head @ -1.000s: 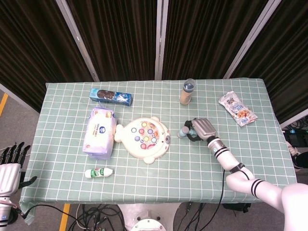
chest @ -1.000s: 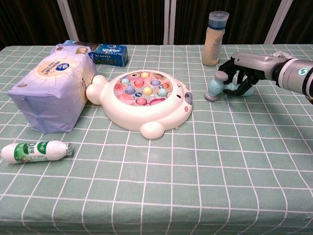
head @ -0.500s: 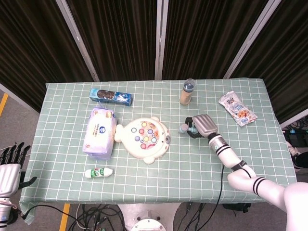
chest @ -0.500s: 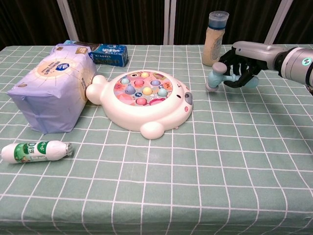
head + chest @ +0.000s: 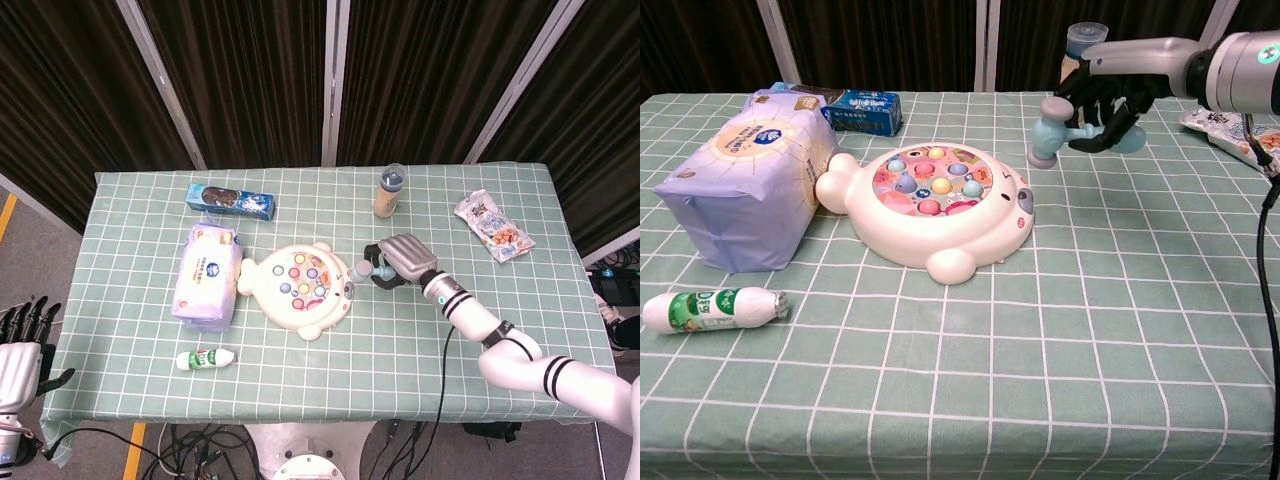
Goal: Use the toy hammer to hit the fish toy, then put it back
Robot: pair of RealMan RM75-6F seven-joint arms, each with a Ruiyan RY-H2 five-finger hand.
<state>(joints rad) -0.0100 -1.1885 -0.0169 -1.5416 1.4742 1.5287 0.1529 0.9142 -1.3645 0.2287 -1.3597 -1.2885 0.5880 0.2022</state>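
The fish toy (image 5: 299, 286) (image 5: 937, 205), cream with coloured fish pegs on top, lies mid-table. My right hand (image 5: 400, 259) (image 5: 1105, 88) grips the pale blue toy hammer (image 5: 364, 270) (image 5: 1050, 131) by its handle and holds it in the air just right of the toy, head pointing left. In the chest view the hammer head hangs above the toy's right edge without touching it. My left hand (image 5: 20, 337) rests off the table at the lower left of the head view, fingers spread, holding nothing.
A purple tissue pack (image 5: 206, 272) lies left of the toy, with a blue cookie box (image 5: 231, 201) behind it. A small green-labelled bottle (image 5: 205, 359) is near the front edge. A drink bottle (image 5: 389, 191) stands behind my right hand; a snack bag (image 5: 494, 226) lies far right.
My right hand has lifted the hammer off the table and carried it left, from beside the bottle toward the fish toy's right edge. The left hand has stayed put.
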